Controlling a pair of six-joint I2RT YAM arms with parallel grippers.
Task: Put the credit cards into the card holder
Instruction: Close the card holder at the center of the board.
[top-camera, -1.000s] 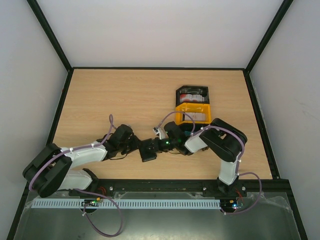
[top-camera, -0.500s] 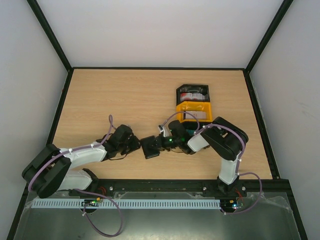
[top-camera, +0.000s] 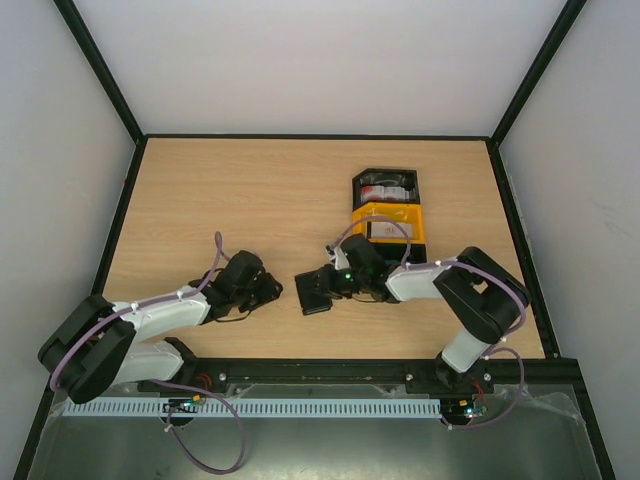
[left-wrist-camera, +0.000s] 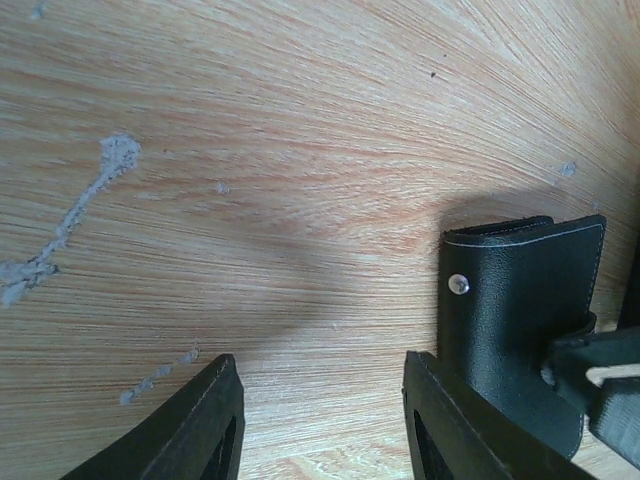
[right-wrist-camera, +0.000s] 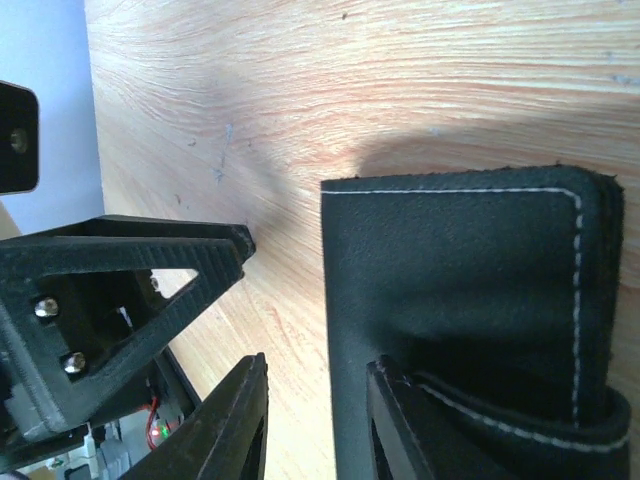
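Left claw (left-wrist-camera: 320, 380) and right claw (right-wrist-camera: 315, 380) are seen part open, nothing gripped. Card holder (right-wrist-camera: 460, 290) could be shoved away by right finger contact.

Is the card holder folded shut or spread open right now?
Folded. Both wrist views show only the card holder's black stitched outside, with no inner slots. Cannot tell whether its tab is snapped.

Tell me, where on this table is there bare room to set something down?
Bare wood: the whole left and back of the table, behind the left gripper; also the strip right of the black bin and yellow bin. Crowded: front middle, where the right gripper and wallet sit.
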